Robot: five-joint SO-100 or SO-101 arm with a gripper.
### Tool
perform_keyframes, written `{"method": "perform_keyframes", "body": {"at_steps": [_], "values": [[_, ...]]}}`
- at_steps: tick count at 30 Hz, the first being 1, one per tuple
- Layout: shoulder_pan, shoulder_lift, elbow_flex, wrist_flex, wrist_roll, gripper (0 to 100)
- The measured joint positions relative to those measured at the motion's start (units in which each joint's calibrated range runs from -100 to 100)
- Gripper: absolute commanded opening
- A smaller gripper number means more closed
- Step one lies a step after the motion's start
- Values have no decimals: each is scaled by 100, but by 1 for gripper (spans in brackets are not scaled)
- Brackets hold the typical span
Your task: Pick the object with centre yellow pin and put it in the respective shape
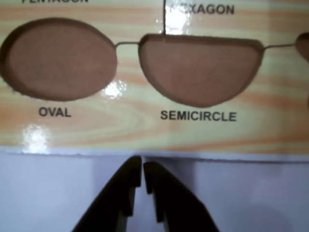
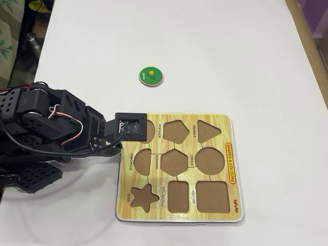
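A round green piece (image 2: 150, 76) with a yellow centre pin lies flat on the white table, well beyond the board's far edge in the overhead view. The wooden shape board (image 2: 179, 216) has empty cutouts, among them the circle (image 2: 207, 160). In the wrist view my gripper (image 1: 143, 162) is shut and empty. Its tips sit just off the board's edge (image 1: 145, 130), between the oval cutout (image 1: 60, 58) and the semicircle cutout (image 1: 200, 70). In the overhead view the fingers are hidden under the wrist camera housing (image 2: 130, 126). The green piece is out of the wrist view.
The arm (image 2: 46, 123) reaches in from the left in the overhead view. Other empty cutouts include the star (image 2: 142, 198), pentagon (image 2: 175, 130), triangle (image 2: 207, 131), hexagon (image 2: 174, 161) and two rectangular ones. A wooden edge (image 2: 312, 56) runs along the table's right side.
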Motion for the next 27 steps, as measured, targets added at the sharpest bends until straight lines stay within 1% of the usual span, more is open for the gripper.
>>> {"method": "perform_keyframes", "body": {"at_steps": [4, 7, 13, 27], "values": [[-9, 988, -225, -377, 21, 1], [-159, 1959, -818, -317, 21, 1], [-973, 3505, -2014, -300, 21, 1], [-3134, 5773, -4460, -300, 21, 1]]}}
